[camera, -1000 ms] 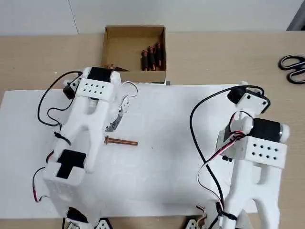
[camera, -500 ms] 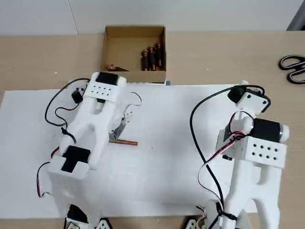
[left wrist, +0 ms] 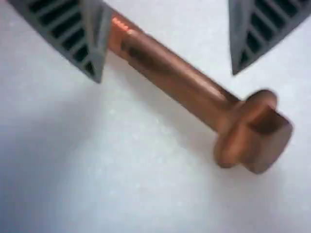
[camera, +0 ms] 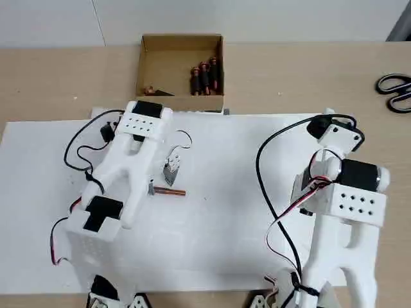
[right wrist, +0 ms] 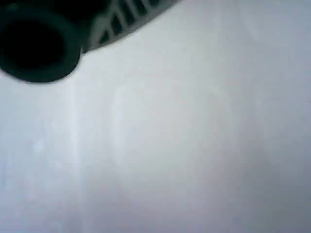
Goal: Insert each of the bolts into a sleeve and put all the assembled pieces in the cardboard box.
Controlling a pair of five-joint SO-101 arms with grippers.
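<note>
Starting on the left of the high view: the left arm [camera: 122,173] stretches up over the white sheet [camera: 225,244], and the left gripper [camera: 171,173] hangs just above the middle-left of the frame, pointing down. Its jaws are spread wide and hold nothing. The left wrist view makes that clear, with the two dark ribbed fingers [left wrist: 73,29] sitting well apart in the top corners.

The bolt [camera: 168,190] lies flat on the sheet right under that gripper. Close up, the copper bolt [left wrist: 194,92] runs diagonally between the fingers, head toward the lower right. Its threaded end passes behind one finger, though I can't tell if they're touching.

A bit further over, top centre-left, the cardboard box [camera: 149,64] sits on the table [camera: 289,77], touching the sheet's far edge. A few assembled pieces [camera: 204,77] lie side by side along its right wall.

The right arm [camera: 347,199] is in the lower right. As for the right gripper [right wrist: 121,19], I honestly can't tell whether it's wide or narrow. There's a dark round thing [right wrist: 34,46] beside it, upper left of the right wrist view.

Scissors [camera: 393,90] lie at the far right edge.
</note>
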